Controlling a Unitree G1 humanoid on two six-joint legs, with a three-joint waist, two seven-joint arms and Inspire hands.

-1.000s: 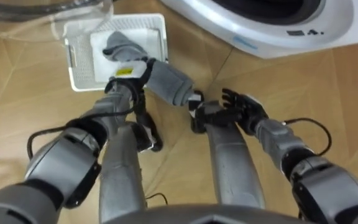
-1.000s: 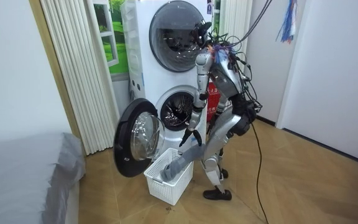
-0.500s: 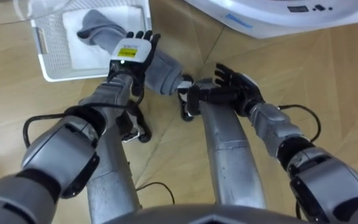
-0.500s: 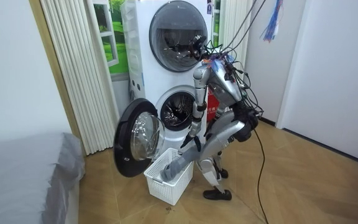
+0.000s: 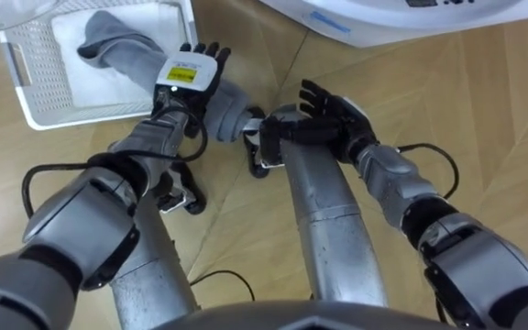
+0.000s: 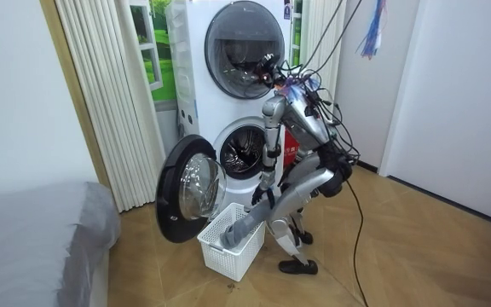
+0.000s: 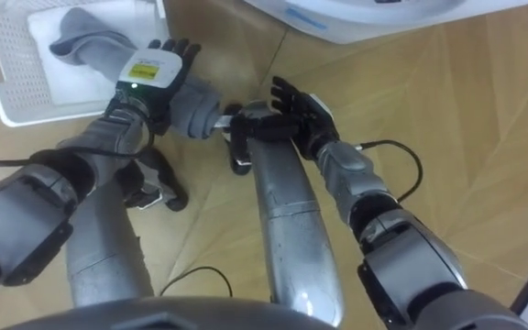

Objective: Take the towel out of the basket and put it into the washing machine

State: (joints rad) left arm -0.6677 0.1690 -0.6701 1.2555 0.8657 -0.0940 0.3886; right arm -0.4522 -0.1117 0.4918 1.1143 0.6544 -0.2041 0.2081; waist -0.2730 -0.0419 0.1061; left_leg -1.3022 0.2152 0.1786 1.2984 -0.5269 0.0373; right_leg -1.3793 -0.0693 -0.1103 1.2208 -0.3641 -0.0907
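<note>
Grey towel (image 5: 117, 44) was seen draped out of the white laundry basket (image 5: 26, 105) on the wood floor (image 5: 484, 119). One end was bunched inside the basket, and the other was run over the rim toward the robot. Left hand (image 5: 191, 75) was laid flat on the towel's middle, fingers straight and slightly spread, nothing pinched. Right hand (image 5: 333, 103) was held just beside the towel's free end, fingers spread wide and empty; contact with the cloth could not be confirmed. Washing machine (image 5: 383, 18) front was seen at the top edge. Dark print and a blue strip on its panel were noted, too small to be read. In the room view the robot was found bent forward before the two stacked machines. The lower door (image 6: 186, 200) was swung open to the room view's left, with the basket set on the floor just beside it. Drum (image 6: 244, 153) was exposed, towel not yet in it.
</note>
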